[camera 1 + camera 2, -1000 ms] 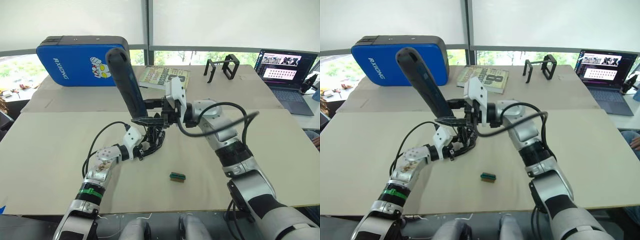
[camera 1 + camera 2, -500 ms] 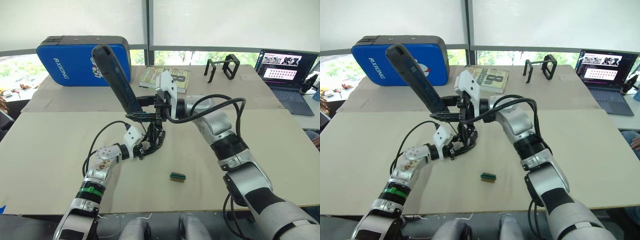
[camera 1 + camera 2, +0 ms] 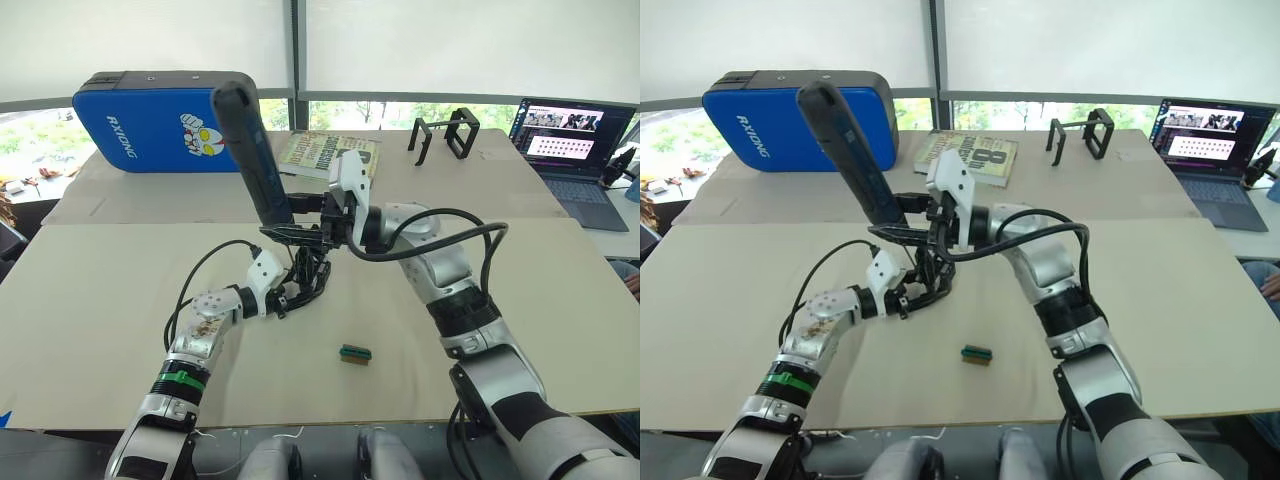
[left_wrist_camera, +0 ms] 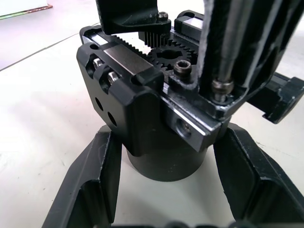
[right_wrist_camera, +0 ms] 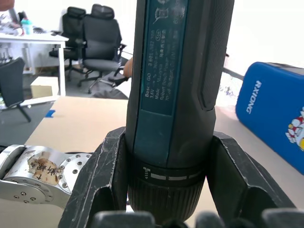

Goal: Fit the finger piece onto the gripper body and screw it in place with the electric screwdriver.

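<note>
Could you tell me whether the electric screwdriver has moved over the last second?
Yes. Against the blue case, the electric screwdriver first leaned left across it, then swung back toward upright, held in the right hand.

Matt black toothed gripper body (image 4: 156, 109), matt dark plastic electric screwdriver (image 5: 175, 95), shiny metal bit (image 4: 227, 52)

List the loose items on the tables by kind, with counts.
Blue case: 1
Book: 1
Black wire-frame stand: 1
Laptop: 1
Small green part: 1
Gripper body: 1
Electric screwdriver: 1
Total: 7
</note>
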Controlling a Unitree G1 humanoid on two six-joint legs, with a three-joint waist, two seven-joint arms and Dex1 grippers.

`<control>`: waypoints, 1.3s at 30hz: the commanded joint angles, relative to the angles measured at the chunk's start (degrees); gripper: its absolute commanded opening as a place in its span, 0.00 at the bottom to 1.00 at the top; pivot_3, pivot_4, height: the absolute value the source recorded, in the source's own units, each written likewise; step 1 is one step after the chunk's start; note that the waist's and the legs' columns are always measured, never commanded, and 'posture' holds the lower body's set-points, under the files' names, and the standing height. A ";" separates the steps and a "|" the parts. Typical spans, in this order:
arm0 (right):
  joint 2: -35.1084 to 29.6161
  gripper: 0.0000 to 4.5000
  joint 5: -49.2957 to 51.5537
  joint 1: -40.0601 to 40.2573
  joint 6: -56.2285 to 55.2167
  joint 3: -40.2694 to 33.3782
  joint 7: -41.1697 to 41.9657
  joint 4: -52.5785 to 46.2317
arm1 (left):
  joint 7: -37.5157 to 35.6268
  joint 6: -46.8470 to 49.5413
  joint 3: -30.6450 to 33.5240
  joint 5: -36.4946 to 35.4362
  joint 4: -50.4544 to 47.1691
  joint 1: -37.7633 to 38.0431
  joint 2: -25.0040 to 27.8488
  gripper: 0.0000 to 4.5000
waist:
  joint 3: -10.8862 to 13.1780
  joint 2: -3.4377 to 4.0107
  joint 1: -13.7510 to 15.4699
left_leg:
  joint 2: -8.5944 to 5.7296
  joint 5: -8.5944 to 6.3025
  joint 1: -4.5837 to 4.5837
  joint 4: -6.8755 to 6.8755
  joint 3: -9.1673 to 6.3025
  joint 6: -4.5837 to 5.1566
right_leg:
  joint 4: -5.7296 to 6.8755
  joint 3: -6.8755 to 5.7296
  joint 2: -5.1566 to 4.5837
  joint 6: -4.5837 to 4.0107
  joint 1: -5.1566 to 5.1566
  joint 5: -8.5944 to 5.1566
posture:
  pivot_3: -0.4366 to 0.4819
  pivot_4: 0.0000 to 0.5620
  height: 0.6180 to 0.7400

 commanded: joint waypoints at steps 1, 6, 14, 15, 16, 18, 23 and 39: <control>-2.02 0.42 -4.96 3.75 -0.07 0.26 -2.31 4.81 | -1.67 -0.40 1.96 -2.56 -4.44 -2.16 1.12 0.51 | 0.00 0.00 -0.02 | 0.01 0.00 -0.01 0.00 0.00 0.00 | -0.01 0.00 0.02 0.00 -0.01 0.00 | 0.48 0.27 1.00; -2.17 0.42 -4.58 3.75 1.37 2.57 1.38 4.16 | -2.82 0.64 1.85 -2.55 -4.50 -2.96 1.65 0.51 | 0.01 0.00 -0.02 | 0.00 0.00 -0.07 -0.01 0.00 0.01 | -0.04 -0.03 0.05 0.00 -0.03 0.00 | 0.48 0.27 1.00; -2.93 0.42 -9.49 2.38 -1.33 4.66 0.48 8.00 | -3.68 1.60 1.90 -2.36 -4.76 -3.54 1.82 0.51 | 0.01 0.01 -0.06 | 0.00 0.00 -0.18 -0.06 -0.01 0.01 | -0.28 -0.11 0.10 0.00 -0.04 0.01 | 0.48 0.27 1.00; -3.20 0.42 -9.55 1.60 -0.99 4.73 0.32 8.51 | -3.68 1.61 1.88 -2.36 -4.76 -3.62 1.73 0.51 | 0.01 0.01 -0.07 | 0.00 0.00 -0.18 -0.06 -0.01 0.01 | -0.29 -0.11 0.09 0.00 -0.04 0.01 | 0.48 0.27 1.00; -3.47 0.42 -9.27 1.00 -0.66 4.77 0.44 8.73 | -3.67 1.61 1.85 -2.37 -4.79 -3.67 1.63 0.51 | 0.01 0.01 -0.07 | 0.00 0.00 -0.18 -0.06 -0.01 0.01 | -0.29 -0.12 0.09 0.00 -0.04 0.02 | 0.48 0.27 1.00; -3.98 0.42 -8.44 -0.05 0.65 4.83 1.01 8.79 | -3.58 1.58 1.82 -2.44 -4.81 -3.69 1.39 0.51 | 0.01 0.01 -0.07 | 0.01 0.00 -0.20 -0.06 -0.03 0.01 | -0.31 -0.14 0.09 -0.01 -0.05 0.03 | 0.48 0.27 1.00; -5.00 0.42 -7.48 -0.63 3.55 5.25 2.19 8.90 | -3.22 1.18 1.56 -2.21 -4.72 -3.65 0.78 0.51 | 0.01 0.01 0.03 | 0.00 0.00 -0.23 -0.06 -0.07 0.01 | -0.34 -0.16 0.05 -0.02 -0.05 0.03 | 0.48 0.27 1.00; -5.43 0.42 -4.54 2.30 1.89 -0.35 0.95 4.60 | -2.38 0.24 1.48 -1.76 -4.88 -2.58 0.63 0.51 | 0.02 0.02 0.20 | 0.00 0.00 -0.26 -0.06 -0.11 0.00 | -0.38 -0.19 -0.02 -0.01 -0.04 0.07 | 0.48 0.27 1.00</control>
